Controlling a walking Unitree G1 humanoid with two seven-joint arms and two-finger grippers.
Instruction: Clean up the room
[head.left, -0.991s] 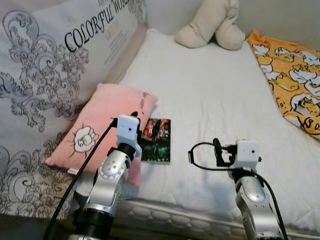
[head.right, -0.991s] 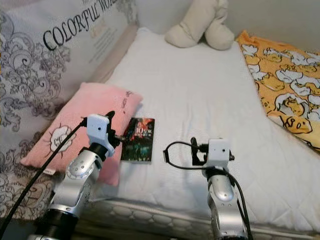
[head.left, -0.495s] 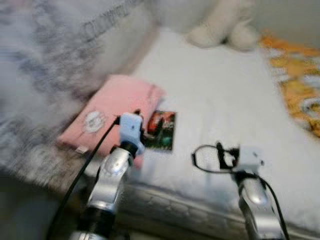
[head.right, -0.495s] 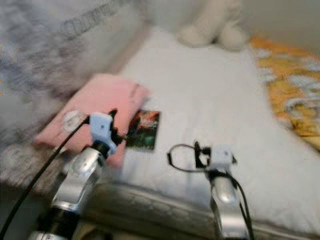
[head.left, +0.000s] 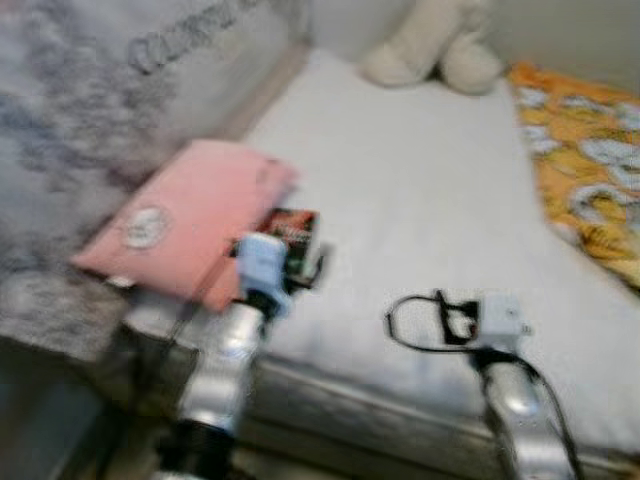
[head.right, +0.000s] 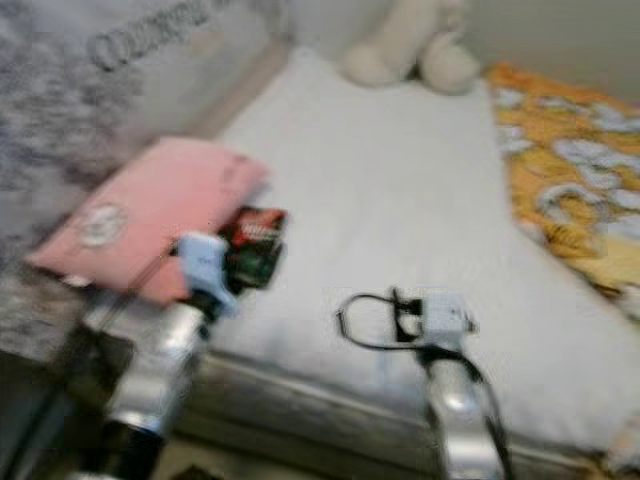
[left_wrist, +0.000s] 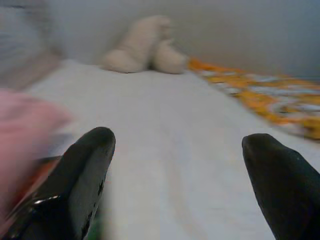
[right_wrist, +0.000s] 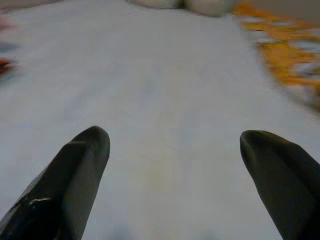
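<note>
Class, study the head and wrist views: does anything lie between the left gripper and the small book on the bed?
Nothing visible does. The left gripper, fingers open, is in the air near the book, which lies flat on the white mattress against the pink pillow.

The bed (head.left: 420, 190) is covered in a plain white sheet with a faint quilted texture. On it lies a pink pillow (head.left: 185, 215) with a small white round motif near one end. Just beside the pillow is a book (head.left: 296, 232) with a dark cover showing red and green patches; the blur hides its print. A cream-coloured plush toy (head.left: 430, 50) sits at the far end of the sheet. Along the right edge spreads an orange blanket (head.left: 585, 170) patterned with white shapes. On the left stands a large grey-white cushion (head.left: 90, 110) with dark grey swirling ornament and dark lettering, too blurred to read.
</note>
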